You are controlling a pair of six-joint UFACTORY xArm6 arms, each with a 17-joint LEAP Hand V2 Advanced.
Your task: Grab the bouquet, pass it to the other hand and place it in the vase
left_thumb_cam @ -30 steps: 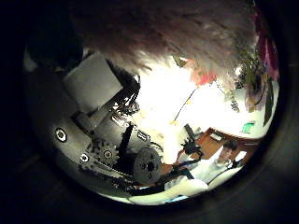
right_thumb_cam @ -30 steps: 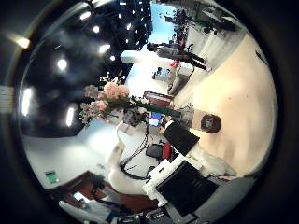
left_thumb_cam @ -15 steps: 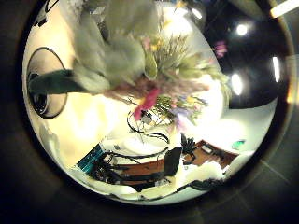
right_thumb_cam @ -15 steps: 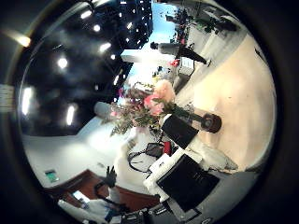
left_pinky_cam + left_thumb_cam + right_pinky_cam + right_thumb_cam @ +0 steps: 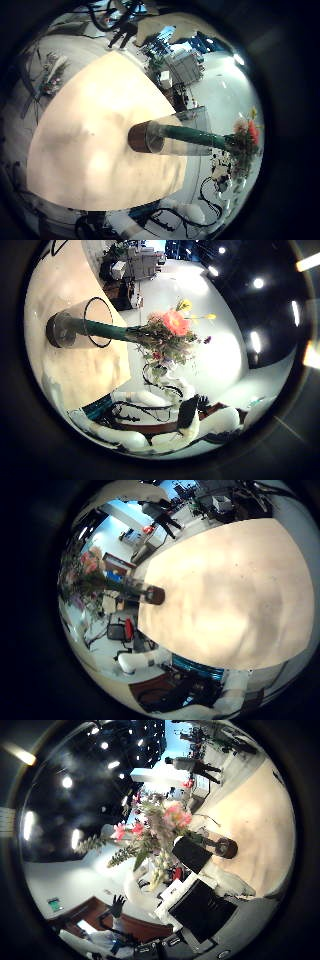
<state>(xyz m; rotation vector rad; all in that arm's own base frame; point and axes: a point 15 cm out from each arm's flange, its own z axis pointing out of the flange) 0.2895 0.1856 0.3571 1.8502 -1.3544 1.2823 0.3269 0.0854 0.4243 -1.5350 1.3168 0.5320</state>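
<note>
Left little finger side palm view: the vase (image 5: 165,137) stood upright on the bench (image 5: 85,140). It was a clear, smooth-walled cylinder with a round rim and a darker base. The bouquet (image 5: 243,135) was in it, a thick green bundle of stems running down inside the clear wall and a loose, ragged cluster of blooms sticking out past the rim. The bench top was flat, matte and faintly mottled, with a curved edge. Bare bench lay all round the vase, most of it on the side away from the blooms.

Left thumb side palm view: the vase (image 5: 85,325) showed its open circular rim with the stems passing through it. The bouquet (image 5: 170,332) fanned out beyond the bench edge (image 5: 60,290), mixing rounded petal heads with spiky sprigs. Nothing touched the vase. I couldn't tell the left hand's finger state.

Right little finger side palm view: the vase (image 5: 148,594) sat near the bench edge with a wide, empty surface (image 5: 230,590) beside it. The blooms were only partly legible here.

Right thumb side palm view: the bouquet (image 5: 150,830) was large, so close to this palm, and its heads looked soft and layered. Blocky, flat-faced parts of the right hand (image 5: 205,912) sat at the edge, not on the stems. Couldn't tell whether its fingers were straight or curled.
</note>
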